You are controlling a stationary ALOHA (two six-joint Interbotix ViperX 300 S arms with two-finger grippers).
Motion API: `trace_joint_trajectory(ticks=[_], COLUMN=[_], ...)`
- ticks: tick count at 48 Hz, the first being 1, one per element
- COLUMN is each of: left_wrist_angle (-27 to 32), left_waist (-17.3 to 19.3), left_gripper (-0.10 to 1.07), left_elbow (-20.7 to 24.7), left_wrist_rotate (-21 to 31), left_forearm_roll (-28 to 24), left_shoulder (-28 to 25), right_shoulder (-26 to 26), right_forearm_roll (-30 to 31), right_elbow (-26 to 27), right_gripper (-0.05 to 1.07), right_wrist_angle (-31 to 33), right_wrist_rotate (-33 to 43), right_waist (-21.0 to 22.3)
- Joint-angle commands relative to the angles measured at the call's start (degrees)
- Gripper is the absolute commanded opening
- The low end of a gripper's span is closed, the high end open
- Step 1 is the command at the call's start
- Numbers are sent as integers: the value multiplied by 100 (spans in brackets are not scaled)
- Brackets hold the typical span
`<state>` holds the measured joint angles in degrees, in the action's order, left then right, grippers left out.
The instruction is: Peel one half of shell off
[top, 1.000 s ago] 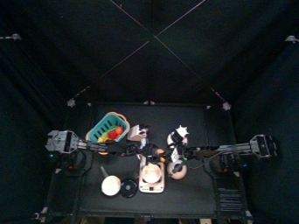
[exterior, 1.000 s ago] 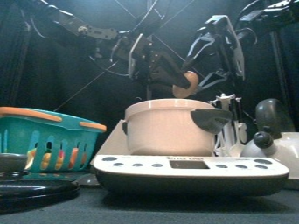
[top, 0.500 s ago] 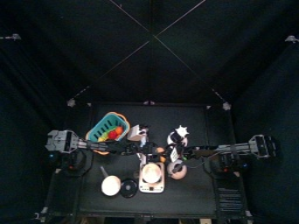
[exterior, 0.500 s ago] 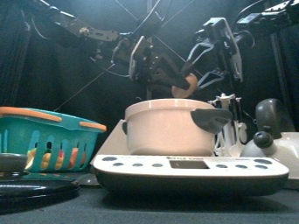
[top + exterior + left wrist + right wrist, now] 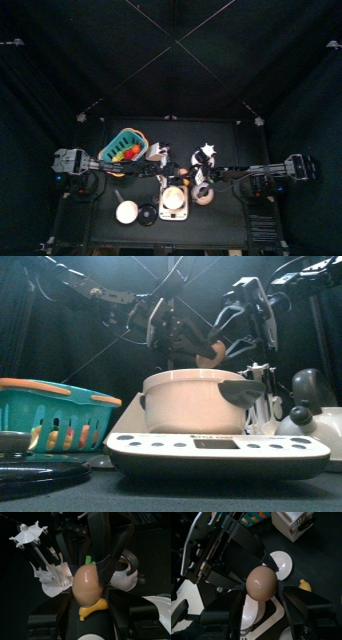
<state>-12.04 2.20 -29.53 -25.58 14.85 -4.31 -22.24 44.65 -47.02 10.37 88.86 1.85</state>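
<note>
A tan egg (image 5: 214, 352) hangs in the air behind the white pot (image 5: 194, 401) of the cooker. Both grippers meet on it. My left gripper (image 5: 87, 594) has its jaws on either side of the egg (image 5: 87, 586), and the right arm's jaws close in from behind it. My right gripper (image 5: 262, 589) is shut on the same egg (image 5: 260, 583) from the other side. In the top view the two grippers meet just behind the cooker (image 5: 174, 200) near the table's middle. No peeled shell shows.
A teal basket (image 5: 47, 411) with coloured items stands at the left, also in the top view (image 5: 124, 146). A white bowl (image 5: 128, 212) lies front left of the cooker. A white star-shaped rack (image 5: 206, 152) and white kitchenware (image 5: 307, 406) stand at the right.
The left arm has not moved. The egg stays at the same spot between both grippers.
</note>
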Motion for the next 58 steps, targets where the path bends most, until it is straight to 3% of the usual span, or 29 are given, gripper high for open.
trace_joint_trajectory(ticks=[1, 58], left_wrist_angle=[26, 88], left_waist=[18, 18], left_gripper=[73, 73], left_elbow=[9, -158], left_wrist_rotate=[9, 9], left_forearm_roll=[-9, -9], left_shoulder=[79, 149], right_shoulder=[-176, -563], right_forearm_roll=[9, 9], right_elbow=[44, -220], right_gripper=[64, 64], right_wrist_angle=[-26, -26], right_wrist_rotate=[-18, -26], right_waist=[0, -88])
